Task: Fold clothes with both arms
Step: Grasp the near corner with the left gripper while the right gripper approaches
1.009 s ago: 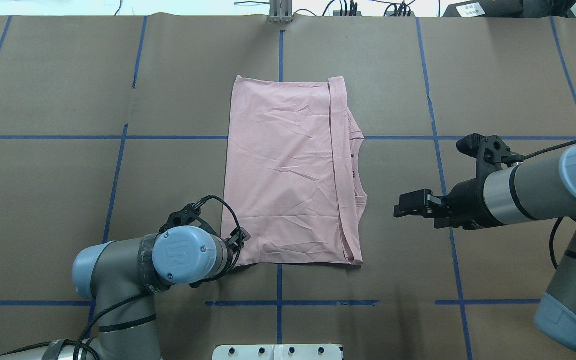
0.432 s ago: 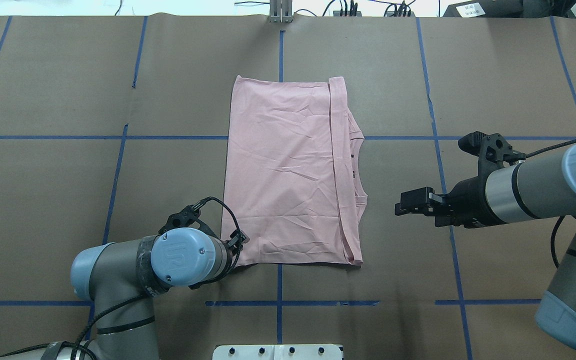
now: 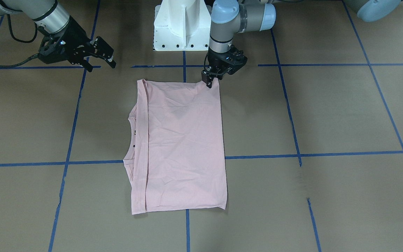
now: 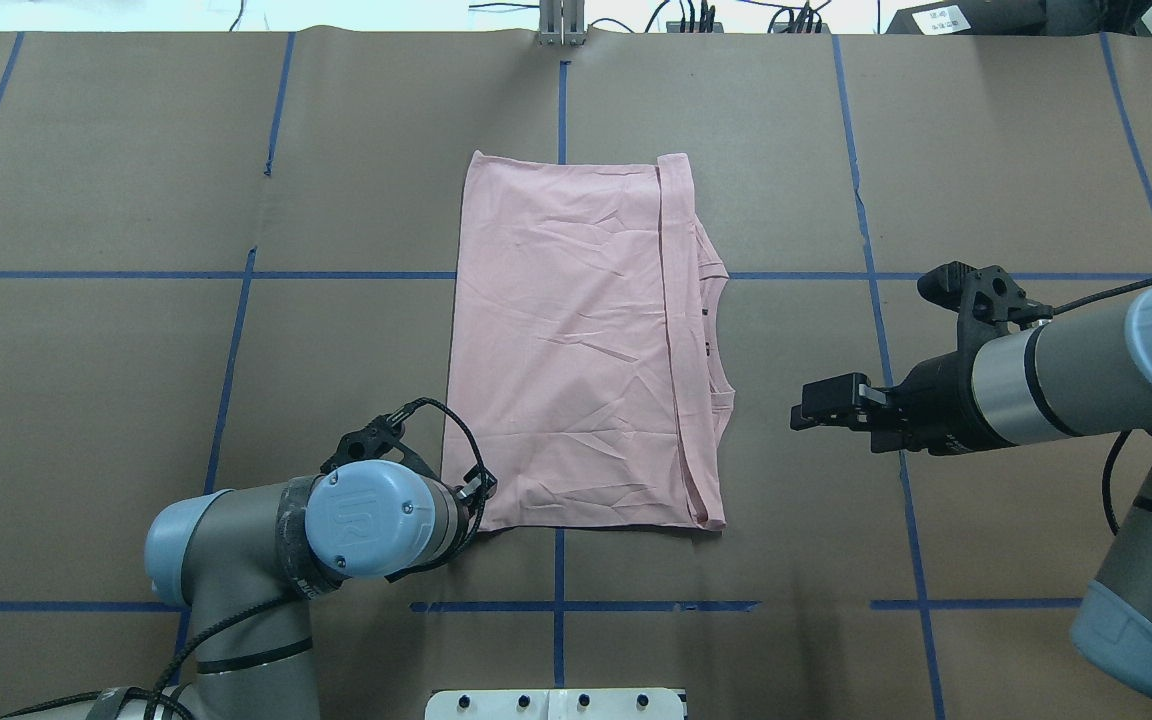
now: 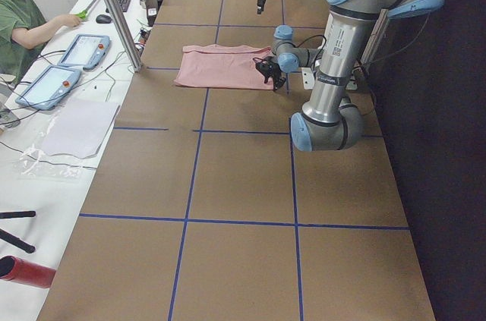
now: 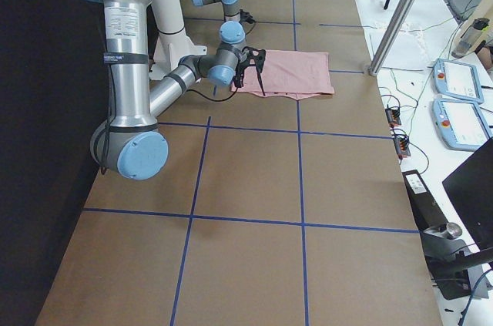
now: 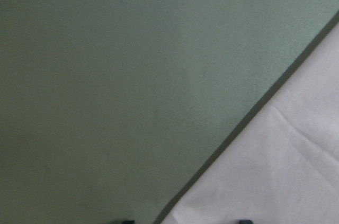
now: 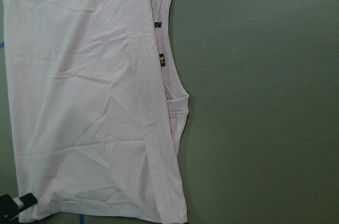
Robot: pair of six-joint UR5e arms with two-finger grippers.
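Note:
The pale pink T-shirt lies folded flat as a tall rectangle at the table's middle, plain side up, with the neckline and a small black tag peeking out on its right edge. The print is hidden. My left gripper points down at the shirt's near-left corner. In the left wrist view the shirt's edge runs between two spread fingertips, so it is open. My right gripper hovers open and empty to the right of the shirt, apart from it, and also shows in the front view.
Brown paper with blue tape lines covers the table. The white pedestal base stands at the near edge. A metal post and cables sit at the far edge. An operator with tablets sits beyond the far side.
My left gripper has shifted slightly toward the near edge at the shirt's corner. The right arm has barely moved. The shirt has not moved.

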